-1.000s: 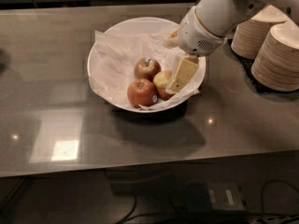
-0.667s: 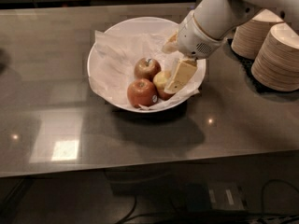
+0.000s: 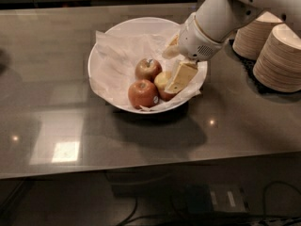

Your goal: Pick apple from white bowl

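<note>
I have the gripper (image 3: pixel 179 78) low in the white bowl's (image 3: pixel 141 22) right half; the apple (image 3: pixel 161 81) lies just beside it, toward the bowl's middle; whether it is gripping, I cannot tell.

Item count, counter top:
- Apples: three, all inside bowl. One evenly red-orange apple (image 3: pixel 142 93) at front; one darker red-brown apple (image 3: pixel 148 68) behind it; one pale yellow-green apple (image 3: pixel 161 80) to right, partly hidden.
- White bowl (image 3: pixel 117 32): one.
- Crumpled paper liner (image 3: pixel 115 60): one sheet.
- Stacks of beige paper bowls: two in view, rear stack (image 3: pixel 254 39), near stack (image 3: pixel 282 60). Bowls per stack not countable.
- Gripper (image 3: pixel 175 72): one, over right side of bowl, at pale apple.
- Table (image 3: pixel 56 126): one.
</note>
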`<state>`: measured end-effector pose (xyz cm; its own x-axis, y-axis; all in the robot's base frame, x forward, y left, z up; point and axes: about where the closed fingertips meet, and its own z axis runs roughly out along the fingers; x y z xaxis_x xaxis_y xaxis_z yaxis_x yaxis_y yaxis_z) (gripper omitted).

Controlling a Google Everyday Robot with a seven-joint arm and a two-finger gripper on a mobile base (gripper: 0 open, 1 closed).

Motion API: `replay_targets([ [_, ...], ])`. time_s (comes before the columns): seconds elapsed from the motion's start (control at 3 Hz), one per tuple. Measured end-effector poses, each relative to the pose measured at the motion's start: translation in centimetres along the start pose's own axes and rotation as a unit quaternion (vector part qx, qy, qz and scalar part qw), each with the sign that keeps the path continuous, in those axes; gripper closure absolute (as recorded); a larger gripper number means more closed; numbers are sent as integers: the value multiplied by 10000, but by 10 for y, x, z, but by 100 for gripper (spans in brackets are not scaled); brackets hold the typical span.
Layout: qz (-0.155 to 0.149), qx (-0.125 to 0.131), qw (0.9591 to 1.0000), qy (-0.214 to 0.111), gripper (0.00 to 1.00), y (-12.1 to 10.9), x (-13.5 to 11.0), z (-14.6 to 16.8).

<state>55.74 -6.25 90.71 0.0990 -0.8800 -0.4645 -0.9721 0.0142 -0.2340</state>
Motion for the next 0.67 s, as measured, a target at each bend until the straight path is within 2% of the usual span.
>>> replay_targets([
  [0.67,63,-229,9997,10,33,12,7,19],
])
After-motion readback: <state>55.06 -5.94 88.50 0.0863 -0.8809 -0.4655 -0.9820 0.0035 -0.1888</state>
